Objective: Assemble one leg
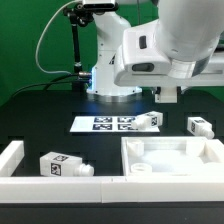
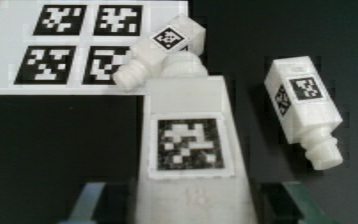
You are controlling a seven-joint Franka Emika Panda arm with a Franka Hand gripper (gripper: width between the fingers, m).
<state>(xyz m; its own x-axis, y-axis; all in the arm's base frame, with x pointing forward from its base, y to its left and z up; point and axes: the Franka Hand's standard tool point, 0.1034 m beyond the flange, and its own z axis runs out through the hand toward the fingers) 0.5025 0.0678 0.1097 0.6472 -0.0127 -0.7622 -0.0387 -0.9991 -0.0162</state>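
Gripper [image 2: 183,203] clasps a chunky white leg [image 2: 186,125], square black-and-white tag on its side, above the marker board [image 2: 51,50]

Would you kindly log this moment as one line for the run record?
gripper: shut on the leg | the leg: held above table, near marker board | spare legs: three, lying loose

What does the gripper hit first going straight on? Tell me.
The leg, sitting between the fingers of the gripper; it is already clamped and held above the table.
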